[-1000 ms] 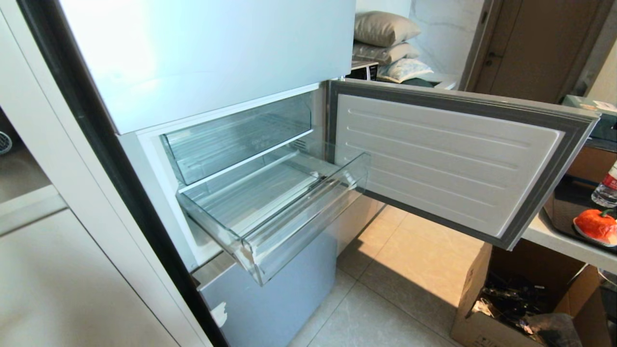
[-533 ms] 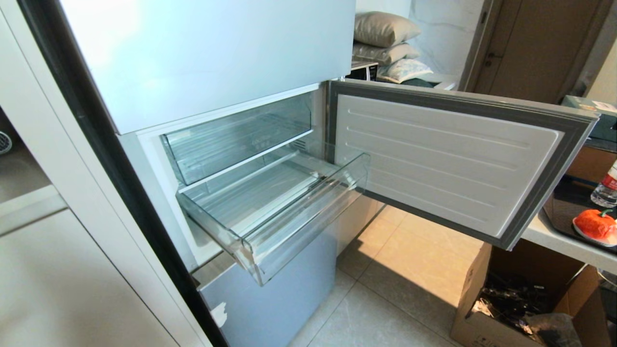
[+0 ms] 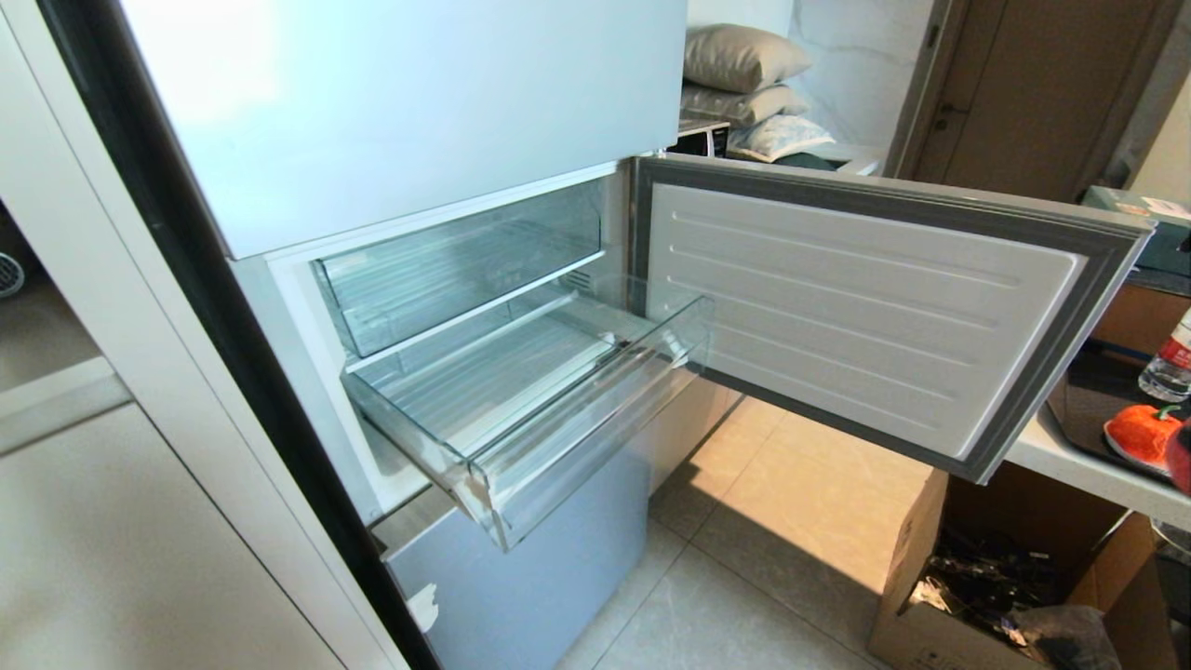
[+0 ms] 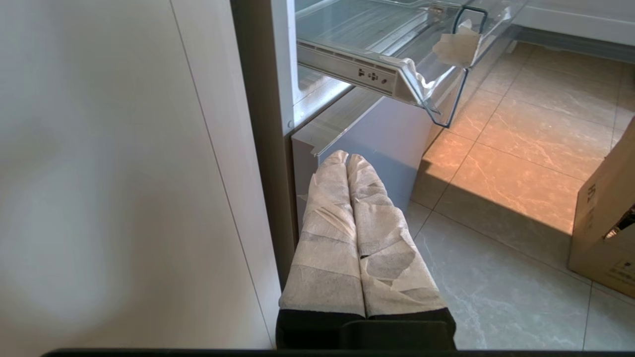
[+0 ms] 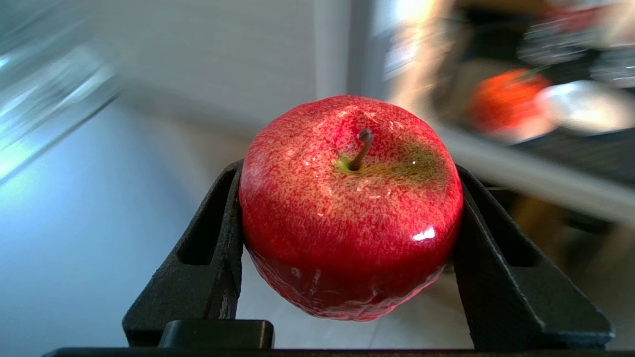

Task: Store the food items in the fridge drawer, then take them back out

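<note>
Red apple (image 5: 349,208) clamped between black fingers (image 5: 203,258) of right gripper (image 5: 347,233).

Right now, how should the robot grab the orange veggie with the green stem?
Grip the orange veggie around its round middle, probably coming from above. Its green stem sticks up and looks too thin to hold, and it lies on a small white plate on the dark tray, so nothing can slide underneath.

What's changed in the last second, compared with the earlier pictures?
A red apple, held in the right gripper, has come into the head view at its right edge, beside the orange-red fruit. The pulled-out fridge drawer remains empty, and the fridge door is unchanged.
</note>
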{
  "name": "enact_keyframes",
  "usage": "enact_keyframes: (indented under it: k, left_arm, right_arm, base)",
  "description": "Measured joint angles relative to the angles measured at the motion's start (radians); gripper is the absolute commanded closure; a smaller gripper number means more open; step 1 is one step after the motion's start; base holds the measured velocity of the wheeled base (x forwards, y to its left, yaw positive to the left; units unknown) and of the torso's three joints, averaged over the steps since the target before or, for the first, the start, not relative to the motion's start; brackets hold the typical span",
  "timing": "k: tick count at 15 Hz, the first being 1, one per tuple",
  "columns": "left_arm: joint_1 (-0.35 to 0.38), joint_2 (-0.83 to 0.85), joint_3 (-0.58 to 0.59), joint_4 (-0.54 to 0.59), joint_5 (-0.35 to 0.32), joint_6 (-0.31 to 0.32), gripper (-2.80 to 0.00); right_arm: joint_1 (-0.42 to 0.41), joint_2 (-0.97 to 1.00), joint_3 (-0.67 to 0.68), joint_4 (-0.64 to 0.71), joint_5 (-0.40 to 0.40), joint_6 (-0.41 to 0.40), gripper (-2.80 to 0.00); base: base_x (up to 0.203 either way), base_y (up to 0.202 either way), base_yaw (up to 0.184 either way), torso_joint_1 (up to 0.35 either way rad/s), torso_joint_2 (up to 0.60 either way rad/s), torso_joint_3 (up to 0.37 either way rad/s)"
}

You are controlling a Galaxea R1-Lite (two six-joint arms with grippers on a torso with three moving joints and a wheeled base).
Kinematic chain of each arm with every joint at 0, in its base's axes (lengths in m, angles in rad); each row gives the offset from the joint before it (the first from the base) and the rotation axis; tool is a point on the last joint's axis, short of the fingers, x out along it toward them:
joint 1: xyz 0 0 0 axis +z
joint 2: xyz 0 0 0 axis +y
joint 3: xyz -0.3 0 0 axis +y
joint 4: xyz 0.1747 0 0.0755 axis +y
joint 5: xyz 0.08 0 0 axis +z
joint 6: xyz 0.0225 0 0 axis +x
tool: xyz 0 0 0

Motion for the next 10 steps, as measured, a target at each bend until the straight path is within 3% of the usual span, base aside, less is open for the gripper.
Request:
enact_keyframes:
  k: [2,5,8,10]
  left_arm:
    - [0.000,0.000,0.000,0.000,0.000,0.000,0.00]
    - [0.000,0.000,0.000,0.000,0.000,0.000,0.00]
    - [0.000,0.000,0.000,0.000,0.000,0.000,0.00]
    - [0.000,0.000,0.000,0.000,0.000,0.000,0.00]
  right_arm:
    - [0.176,-0.230,0.121,0.156,-0.020,-0.038,0.00]
    - [0.318,-0.509,0.294,0.316,-0.084,-0.118,0.00]
    - [0.333,-0.691,0.351,0.442,-0.083,-0.133,0.00]
    - [0.321,-0.782,0.360,0.446,-0.081,-0.134,0.00]
  base:
    - [0.000,0.000,0.000,0.000,0.00,0.000]
    - [0.000,0.000,0.000,0.000,0.00,0.000]
    - [0.000,0.000,0.000,0.000,0.00,0.000]
    - [0.000,0.000,0.000,0.000,0.00,0.000]
